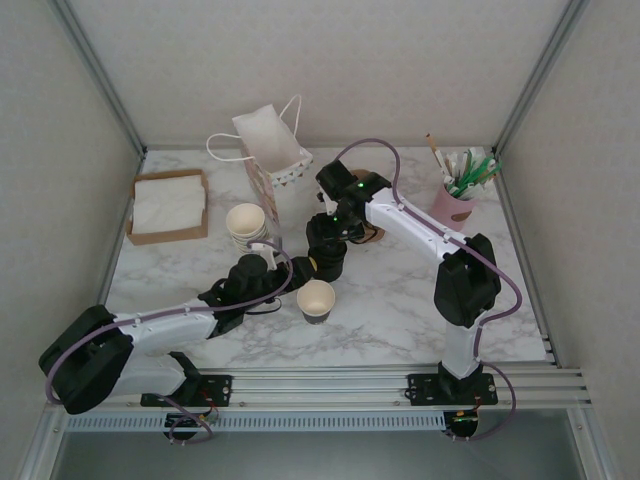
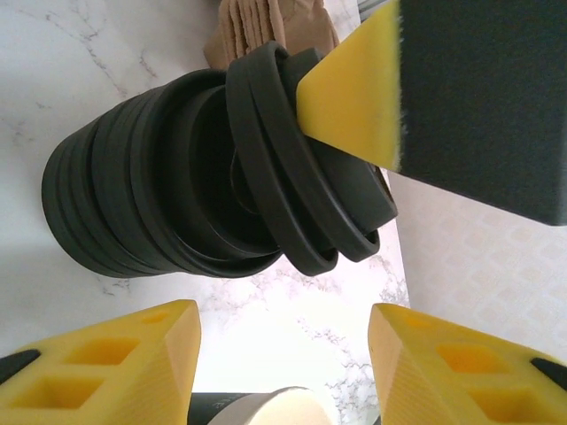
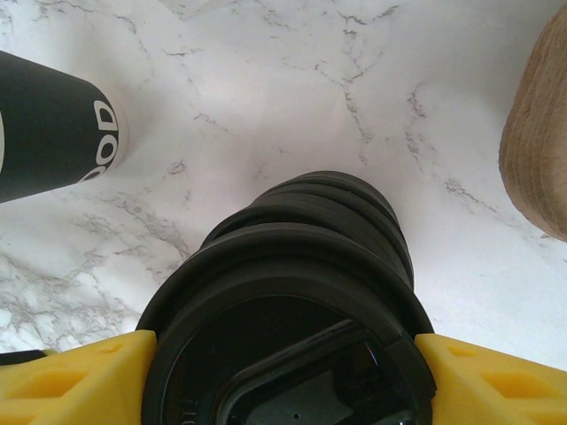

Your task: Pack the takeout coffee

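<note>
Right claw [image 3: 283, 385] wide, tight on top black lid [image 3: 282, 283]; left claw [image 2: 283, 363] half-open, empty.

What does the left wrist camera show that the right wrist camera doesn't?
Left wrist's extra: the open left fingers and a cream cup rim. Right wrist's extra: a dark cup side with white letters. Shared: the lid stack, the right fingers gripping its tilted top lid, the marble table, a brown stack.
</note>
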`<state>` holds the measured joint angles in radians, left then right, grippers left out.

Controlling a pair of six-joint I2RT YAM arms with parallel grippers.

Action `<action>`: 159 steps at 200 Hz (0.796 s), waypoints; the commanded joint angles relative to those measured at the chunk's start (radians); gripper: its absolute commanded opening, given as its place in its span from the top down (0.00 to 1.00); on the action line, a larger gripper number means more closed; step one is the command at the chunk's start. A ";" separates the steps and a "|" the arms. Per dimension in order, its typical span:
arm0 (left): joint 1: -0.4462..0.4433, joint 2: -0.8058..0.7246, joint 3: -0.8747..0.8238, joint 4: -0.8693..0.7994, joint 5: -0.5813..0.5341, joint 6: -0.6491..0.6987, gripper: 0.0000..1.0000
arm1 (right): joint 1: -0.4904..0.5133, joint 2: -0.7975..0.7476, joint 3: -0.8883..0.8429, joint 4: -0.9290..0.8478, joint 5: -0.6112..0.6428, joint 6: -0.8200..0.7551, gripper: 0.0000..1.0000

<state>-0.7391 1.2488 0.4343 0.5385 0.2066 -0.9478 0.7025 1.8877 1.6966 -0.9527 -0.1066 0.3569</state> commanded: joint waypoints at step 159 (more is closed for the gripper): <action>0.029 0.082 -0.005 0.108 0.042 -0.018 0.43 | -0.008 -0.032 -0.015 0.005 -0.047 0.018 0.29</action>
<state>-0.7212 1.3136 0.4324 0.6075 0.2398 -0.9562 0.7025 1.8866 1.6947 -0.9527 -0.1329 0.3634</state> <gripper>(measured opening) 0.579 0.718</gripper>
